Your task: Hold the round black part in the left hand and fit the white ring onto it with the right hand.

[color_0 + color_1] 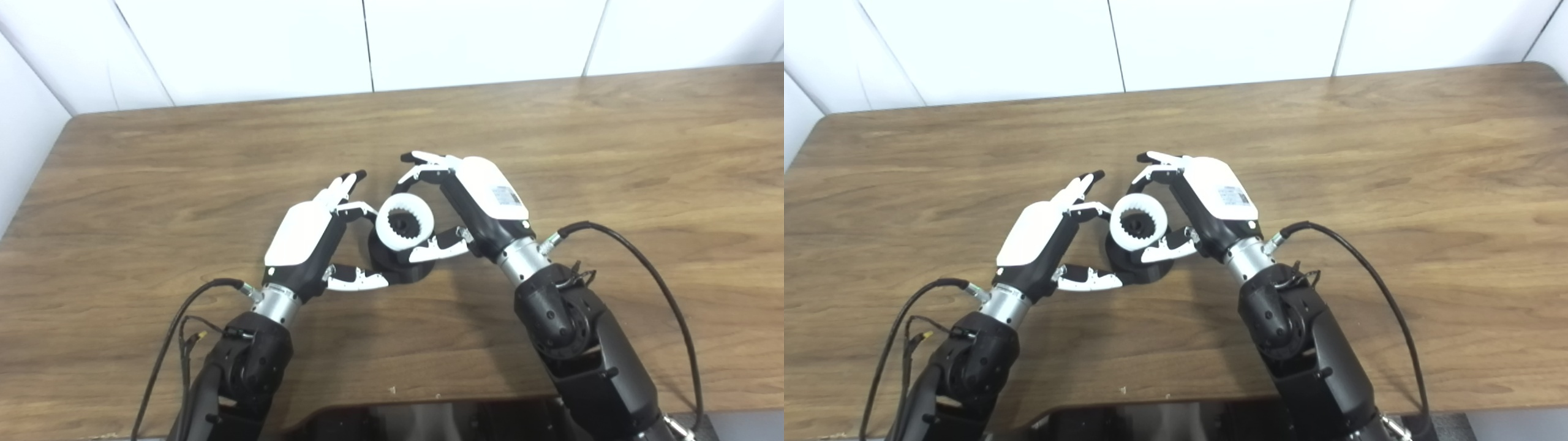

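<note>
Left hand (304,236) at centre-left of frame, fingers curled toward the round black part (401,263), thumb lying low along its near-left rim; appears closed on the part as a steadying hold, though contact on the far side hidden. Right hand (474,205) at centre of frame, just right of the part, thumb under the near edge of the white ring (405,222) and fingers arched over its far side; closed on the ring in a pinch. Ring held above the black part and tilted toward the camera, toothed bore visible with a dark hub showing through it. Cannot tell whether the ring already touches the part or sits partly on the hub. Black part resting on the wooden table (612,153), mid-frame, between the two hands. Judged step: fitting in progress, ring brought over the part but not seated flat. Next move judged to call for levelling the ring so its bore lines up with the hub, matching teeth if any mesh is needed, then pressing straight down while the left hand keeps the part from sliding or turning. Risk judged: a tilted ring jamming on one edge.
</note>
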Robot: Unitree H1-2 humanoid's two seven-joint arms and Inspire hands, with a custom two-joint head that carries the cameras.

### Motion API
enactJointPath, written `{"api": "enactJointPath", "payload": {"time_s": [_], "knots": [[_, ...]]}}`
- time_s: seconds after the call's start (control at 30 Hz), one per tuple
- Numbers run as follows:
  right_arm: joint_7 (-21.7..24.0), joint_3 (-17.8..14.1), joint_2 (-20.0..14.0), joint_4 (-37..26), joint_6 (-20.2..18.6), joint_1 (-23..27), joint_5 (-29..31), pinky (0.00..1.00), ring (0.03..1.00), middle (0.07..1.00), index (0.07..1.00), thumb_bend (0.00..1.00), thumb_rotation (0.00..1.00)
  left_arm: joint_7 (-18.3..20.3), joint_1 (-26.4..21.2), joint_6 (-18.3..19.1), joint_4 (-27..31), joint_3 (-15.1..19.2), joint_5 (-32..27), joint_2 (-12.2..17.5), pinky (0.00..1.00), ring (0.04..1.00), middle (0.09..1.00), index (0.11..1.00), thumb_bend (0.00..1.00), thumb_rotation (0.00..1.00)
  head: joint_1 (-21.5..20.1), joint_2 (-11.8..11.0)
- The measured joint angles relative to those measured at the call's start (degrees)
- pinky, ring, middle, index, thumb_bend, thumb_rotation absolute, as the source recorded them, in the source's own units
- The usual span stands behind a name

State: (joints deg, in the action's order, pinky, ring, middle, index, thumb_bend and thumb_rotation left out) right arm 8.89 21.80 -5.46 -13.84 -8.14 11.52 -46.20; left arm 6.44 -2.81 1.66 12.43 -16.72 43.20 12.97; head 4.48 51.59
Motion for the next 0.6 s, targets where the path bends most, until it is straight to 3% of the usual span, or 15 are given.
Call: {"api": "enactJointPath", "payload": {"time_s": [0.6], "knots": [[5.87, 1.05, -1.81, -1.27, -1.15, 1.79, -2.95, 0.88, 0.833, 0.858, 0.493, 0.52, 0.16, 0.33, 0.01, 0.03, 0.11, -0.02, 0.01, -0.15, 0.96, 1.000, 1.000, 0.580, 0.90, 0.31, 0.09, 0.44]]}}
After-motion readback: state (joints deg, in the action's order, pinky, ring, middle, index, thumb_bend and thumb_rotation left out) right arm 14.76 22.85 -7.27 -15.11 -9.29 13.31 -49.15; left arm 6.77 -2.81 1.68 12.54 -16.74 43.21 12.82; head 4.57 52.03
